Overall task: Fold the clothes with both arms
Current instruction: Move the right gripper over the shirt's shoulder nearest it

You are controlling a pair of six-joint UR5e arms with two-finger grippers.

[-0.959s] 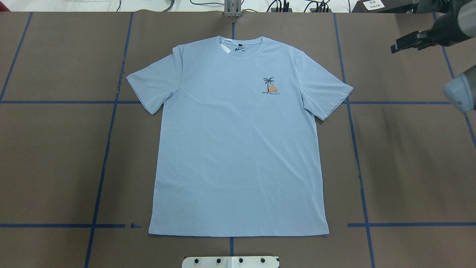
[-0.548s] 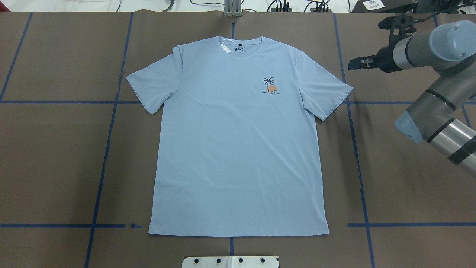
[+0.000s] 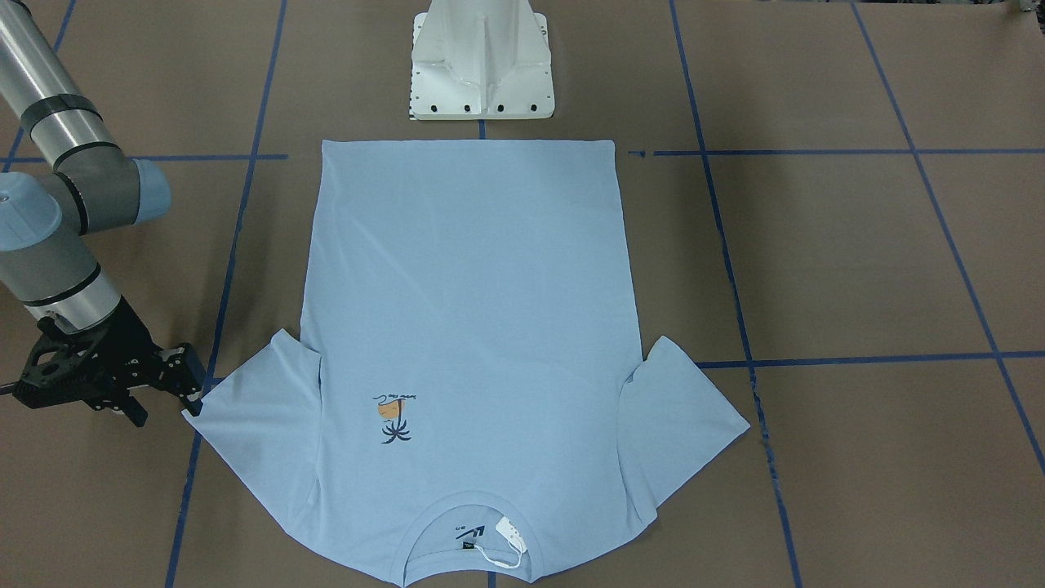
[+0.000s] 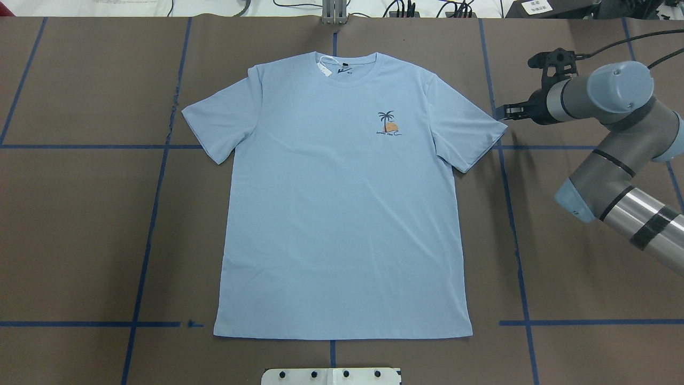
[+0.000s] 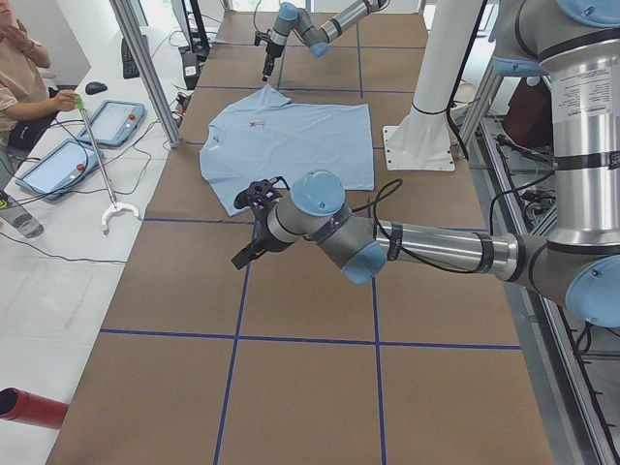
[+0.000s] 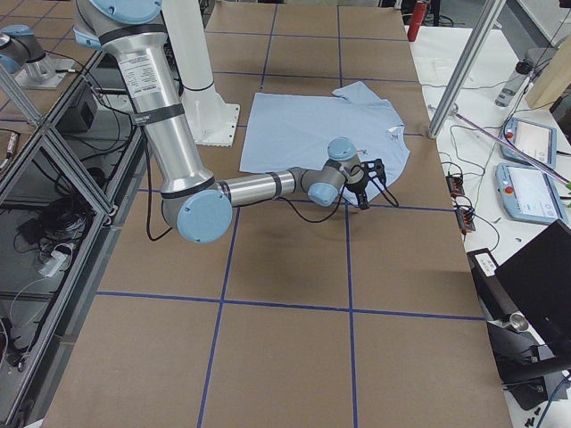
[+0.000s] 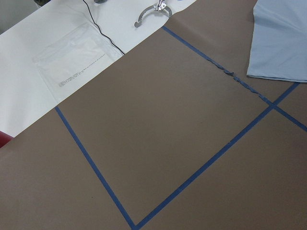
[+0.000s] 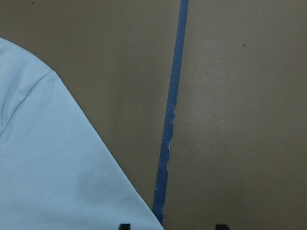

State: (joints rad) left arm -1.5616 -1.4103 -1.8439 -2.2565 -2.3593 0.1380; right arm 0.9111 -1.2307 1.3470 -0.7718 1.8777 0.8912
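Observation:
The light blue T-shirt (image 4: 342, 214) lies flat and face up on the brown table, collar at the far side, with a palm print (image 4: 388, 124) and a white hang tag (image 4: 322, 68). My right gripper (image 4: 502, 112) is open and empty, low at the tip of the shirt's right sleeve (image 4: 475, 133). In the front-facing view the gripper (image 3: 192, 392) is beside that sleeve. In the right wrist view its fingertips (image 8: 124, 226) stand apart over the sleeve edge (image 8: 48, 167). My left gripper (image 5: 242, 257) shows only in the exterior left view, hovering off the shirt's left side. I cannot tell whether it is open or shut.
The white pedestal base (image 3: 482, 73) stands at the shirt's hem side. Blue tape lines (image 4: 155, 187) cross the table. An operator (image 5: 24, 77) and tablets (image 5: 111, 121) are at the white side table. Upright metal posts (image 5: 145, 68) stand at the table edge.
My right arm has swung in from the far right edge, and its gripper has moved left and down to the right sleeve tip. The shirt has not moved.

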